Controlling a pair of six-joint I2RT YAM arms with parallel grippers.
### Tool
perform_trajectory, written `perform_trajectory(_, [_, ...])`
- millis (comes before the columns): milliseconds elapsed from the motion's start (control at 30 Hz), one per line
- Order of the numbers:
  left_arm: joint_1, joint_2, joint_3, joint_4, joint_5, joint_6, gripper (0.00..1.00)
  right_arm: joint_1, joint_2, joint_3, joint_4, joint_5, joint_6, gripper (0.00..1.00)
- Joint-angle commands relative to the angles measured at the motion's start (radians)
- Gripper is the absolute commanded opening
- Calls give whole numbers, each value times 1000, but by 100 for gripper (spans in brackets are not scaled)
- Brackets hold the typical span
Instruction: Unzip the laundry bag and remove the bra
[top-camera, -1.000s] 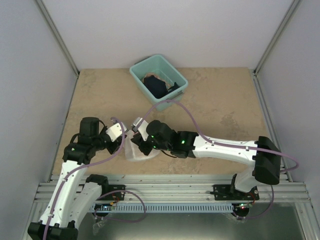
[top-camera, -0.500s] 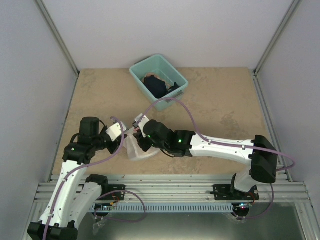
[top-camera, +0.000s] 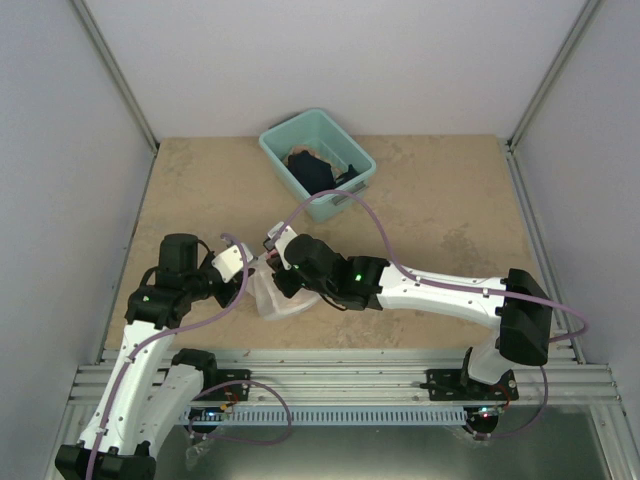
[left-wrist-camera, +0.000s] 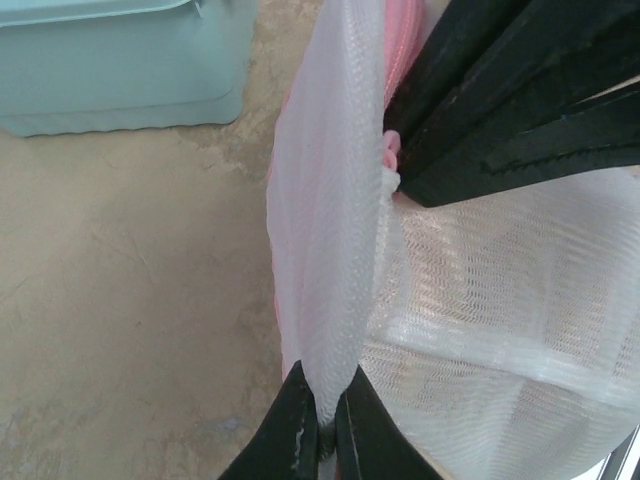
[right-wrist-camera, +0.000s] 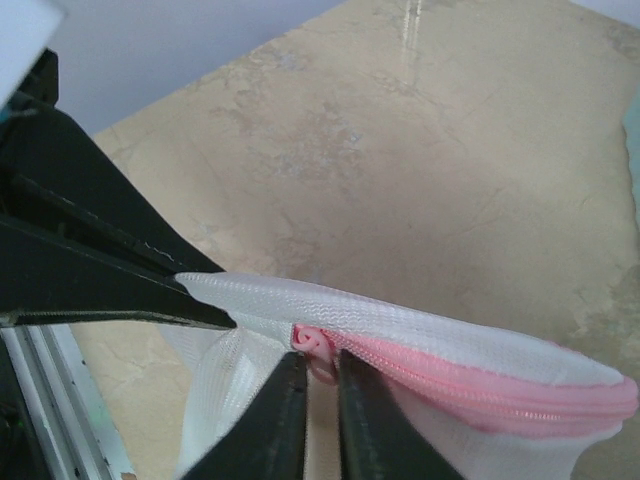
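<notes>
The laundry bag (top-camera: 275, 298) is a white mesh pouch with a pink zipper band, near the table's front, between the two grippers. My left gripper (top-camera: 252, 268) is shut on a fold of its white mesh rim (left-wrist-camera: 330, 330). My right gripper (top-camera: 275, 262) is shut on the pink zipper pull (right-wrist-camera: 318, 350) at the end of the zipper band (right-wrist-camera: 480, 385). In the left wrist view the right gripper's black fingers (left-wrist-camera: 520, 110) sit at the bag's upper edge. The bra is hidden; I cannot make it out inside the mesh.
A teal plastic bin (top-camera: 318, 160) holding dark clothing stands at the back centre of the tan table; its side shows in the left wrist view (left-wrist-camera: 120, 60). Grey walls enclose the table on three sides. A metal rail (top-camera: 340, 365) runs along the near edge.
My right gripper has moved a little away along the bag's rim, with the zipper pull in it. The bag has bunched up slightly. The left arm has stayed put.
</notes>
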Motion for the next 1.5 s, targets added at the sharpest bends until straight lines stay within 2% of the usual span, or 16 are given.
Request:
perform_trajectory(0, [-5, -12, 17, 24, 30, 6, 0, -5, 10, 28, -2, -17, -20, 2])
perform_trajectory(167, [-5, -16, 8, 26, 23, 20, 0, -12, 5, 28, -23, -27, -22, 0])
perform_trajectory(267, [-5, -21, -3, 29, -26, 83, 0, -34, -18, 16, -35, -59, -18, 0])
perform_trajectory(467, [-5, -21, -11, 34, -121, 204, 0, -94, -65, -57, -34, -232, -53, 0])
perform_trajectory(600, [-5, -16, 2, 37, -83, 160, 0, -94, -61, -70, 13, -327, -68, 1])
perform_trajectory(733, [-5, -18, -3, 28, -25, 101, 0, -71, -48, -62, 60, -351, -81, 0])
perform_trajectory(900, [-5, -21, -9, 34, -21, 74, 0, -34, -44, -59, 84, -298, -74, 2])
perform_trajectory(1133, [-5, -21, -11, 42, -12, 67, 0, -22, -13, -39, 51, -167, 15, 18])
perform_trajectory(1467, [-5, -24, -16, 41, -15, 71, 0, -21, 19, 10, -13, -31, 59, 22])
